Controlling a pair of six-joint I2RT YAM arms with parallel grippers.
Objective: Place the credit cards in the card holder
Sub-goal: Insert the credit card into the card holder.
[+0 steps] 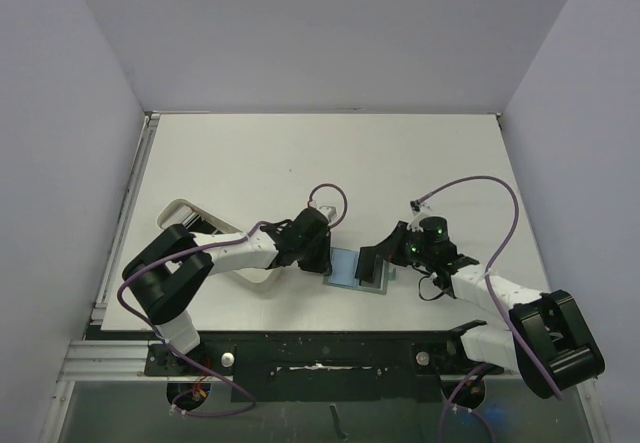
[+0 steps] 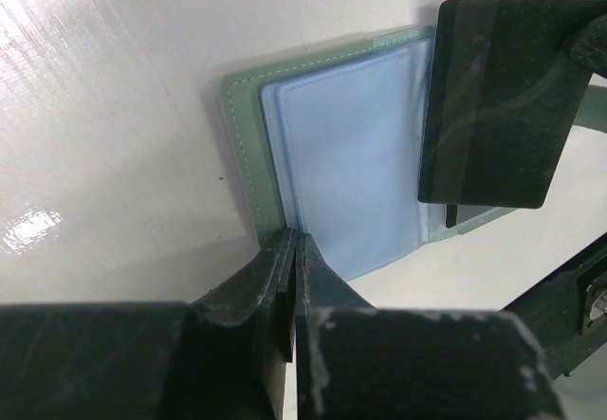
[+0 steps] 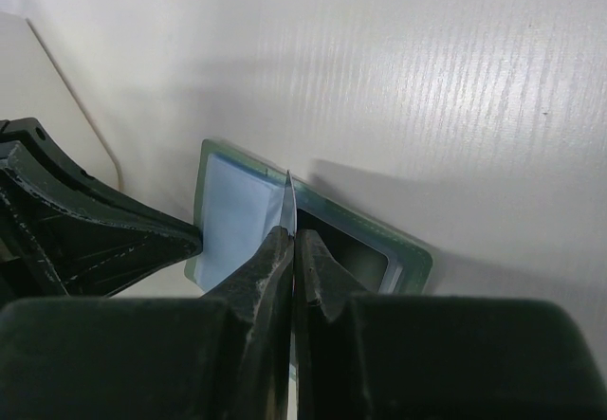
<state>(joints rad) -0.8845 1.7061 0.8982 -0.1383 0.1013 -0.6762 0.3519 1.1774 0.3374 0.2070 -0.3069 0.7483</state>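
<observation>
**Dark credit card clamped over the open green card holder**

The right gripper is clenched on this card, above the holder's right half, where a second card seems lodged. The left gripper, closed, touches the holder's edge on the table.

The top external camera is looking steeply down from above and behind the arm bases, taking in the whole desk. The left wrist camera is looking closely along the left end effector at the open card holder. The right wrist camera is facing it from the opposite side, over the right end effector. Only the right gripper is holding the credit card.
</observation>
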